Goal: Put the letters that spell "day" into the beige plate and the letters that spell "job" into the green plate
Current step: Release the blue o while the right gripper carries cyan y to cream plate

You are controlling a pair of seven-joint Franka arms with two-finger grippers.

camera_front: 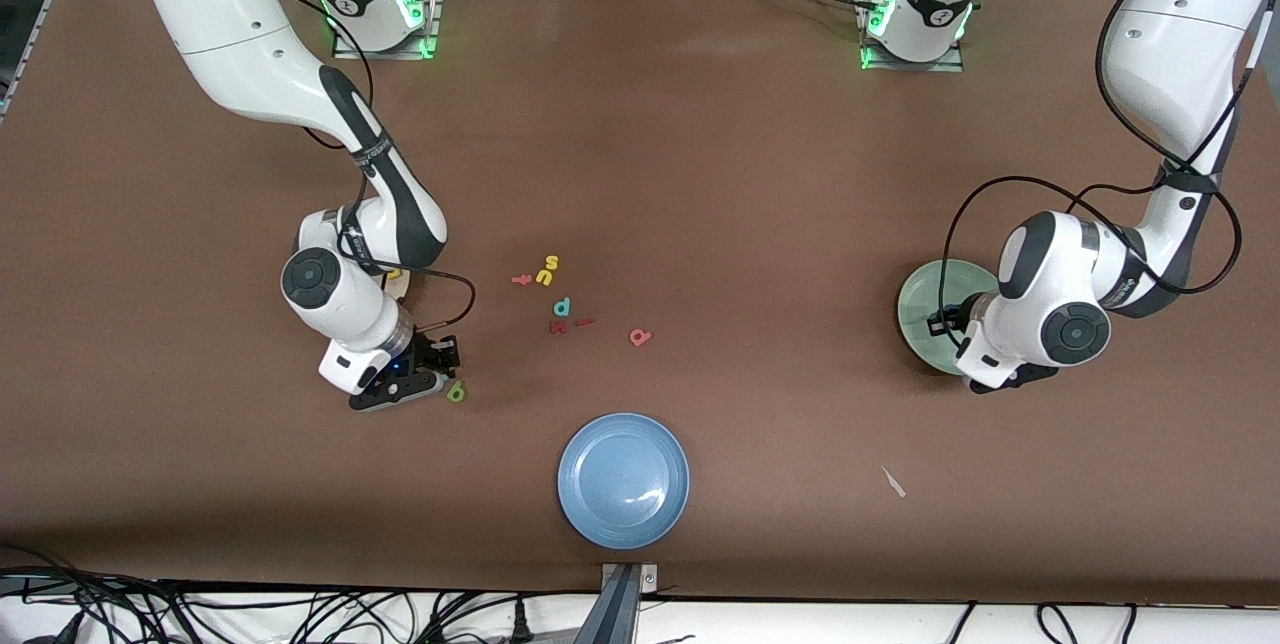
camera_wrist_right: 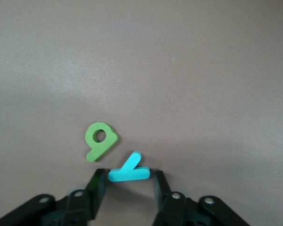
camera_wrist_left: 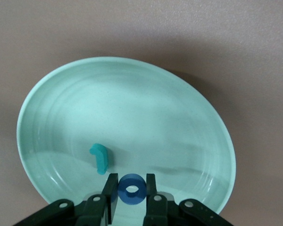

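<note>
The green plate (camera_wrist_left: 132, 113) sat at the left arm's end of the table, mostly under the left arm in the front view. The left wrist view showed what that view hid: a teal "j" (camera_wrist_left: 100, 158) lay in the plate, and the left gripper (camera_wrist_left: 131, 195) hung just over the plate with its fingers narrow around a blue "o" (camera_wrist_left: 131, 189), the ring's hole facing the camera. The blue plate (camera_front: 623, 480) sat nearest the front camera, holding nothing. Only a sliver of the beige plate (camera_front: 399, 284) showed under the right arm, with a bit of yellow on it.

The right gripper (camera_wrist_right: 129, 188) was down at the table at the right arm's end. The right wrist view showed the teal "y" (camera_wrist_right: 128, 170) lying flat between its fingertips, its long bar running from one finger to the other; whether the fingers already pressed it I could not tell. The green "a" (camera_front: 456, 391) lay just beside the "y", apart from it. The front view showed the "a" but not the "y".

The salmon "b" (camera_front: 640, 336) lay near mid-table, beside a loose cluster of other letters (camera_front: 552, 296).
</note>
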